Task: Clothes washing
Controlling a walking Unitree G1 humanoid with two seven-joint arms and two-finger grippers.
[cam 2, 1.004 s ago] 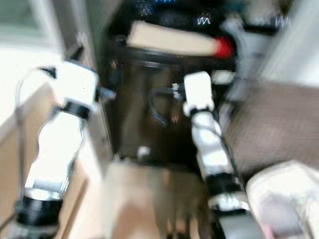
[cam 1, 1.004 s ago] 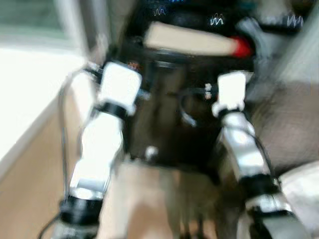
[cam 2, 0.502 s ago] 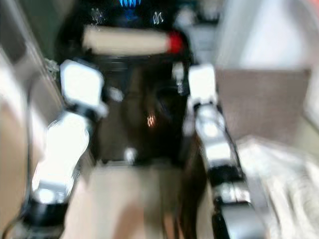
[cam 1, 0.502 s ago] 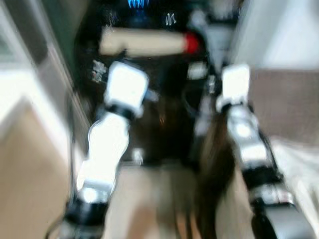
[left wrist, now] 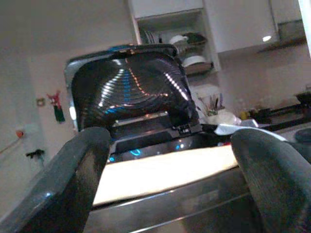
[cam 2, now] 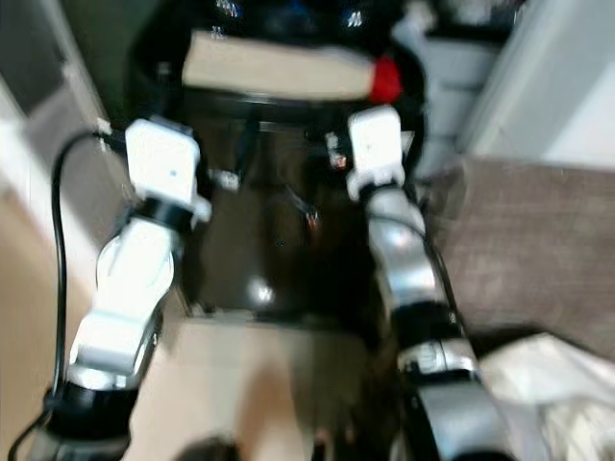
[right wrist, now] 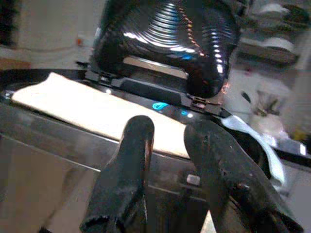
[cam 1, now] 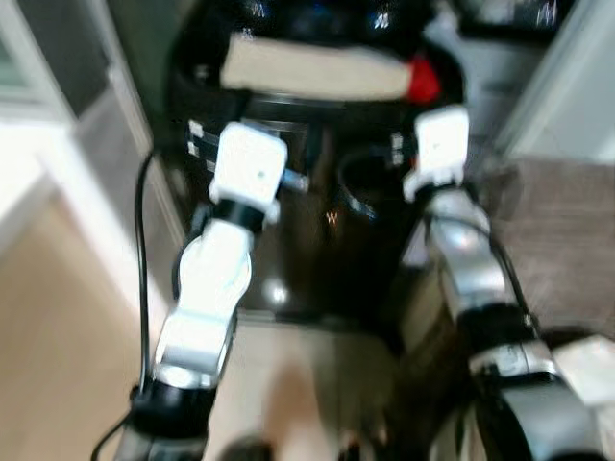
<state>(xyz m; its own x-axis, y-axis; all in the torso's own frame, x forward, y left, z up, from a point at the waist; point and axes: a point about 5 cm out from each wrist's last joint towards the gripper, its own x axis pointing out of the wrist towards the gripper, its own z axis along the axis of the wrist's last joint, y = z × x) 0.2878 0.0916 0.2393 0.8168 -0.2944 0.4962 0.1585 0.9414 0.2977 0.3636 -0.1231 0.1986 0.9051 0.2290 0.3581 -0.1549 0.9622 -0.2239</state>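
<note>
The left gripper (left wrist: 165, 160) has its jaws spread wide with nothing between them; its two dark fingers (left wrist: 73, 179) frame the washing machine (cam 1: 317, 192) ahead without touching it; the right gripper (right wrist: 167, 145) has its jaws parted only a little, a narrow gap between the fingers (right wrist: 131, 170), and they hold nothing; both silver arms reach forward side by side toward 12 o'clock, wrists level with the machine's dark front panel, the left arm at about 11 o'clock and the right at about 1 o'clock in the head views; the machine is a black top-loader with its glossy ribbed lid (right wrist: 165, 39) raised upright at the back; a cream-coloured cloth (cam 1: 312, 67) lies across the open top, a red part (cam 1: 421, 81) at its right end; pale laundry (cam 2: 538, 403) sits at 4 o'clock by the right arm; a brown mat (cam 2: 519, 250) lies at 3 o'clock.
</note>
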